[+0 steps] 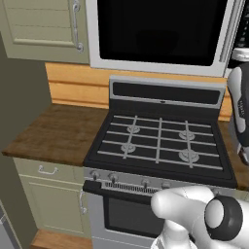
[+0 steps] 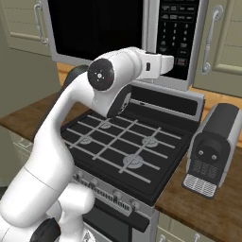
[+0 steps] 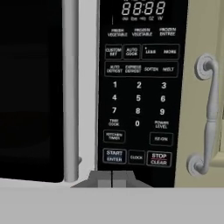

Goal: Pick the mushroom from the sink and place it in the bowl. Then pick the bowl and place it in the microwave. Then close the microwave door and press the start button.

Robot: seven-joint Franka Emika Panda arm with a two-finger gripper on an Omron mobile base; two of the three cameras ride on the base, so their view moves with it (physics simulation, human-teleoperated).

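The microwave (image 2: 123, 33) hangs above the stove with its black glass microwave door (image 3: 30, 87) shut. The door's silver bar handle (image 3: 70, 87) stands beside the dark control strip (image 3: 140, 87). My gripper (image 3: 112, 178) is shut with nothing in it. Its two tips are pressed together just below the start button (image 3: 114, 155) and very close to the panel. From the right base view, the gripper (image 2: 178, 62) reaches the lower part of the control strip. The mushroom, the bowl and the sink are out of view.
A black gas stove (image 1: 158, 141) lies under the microwave, with wooden counter (image 1: 53, 131) to its left. A grey coffee machine (image 2: 210, 146) stands on the counter to the right. Beige cabinet doors with curved handles (image 3: 205, 113) flank the microwave.
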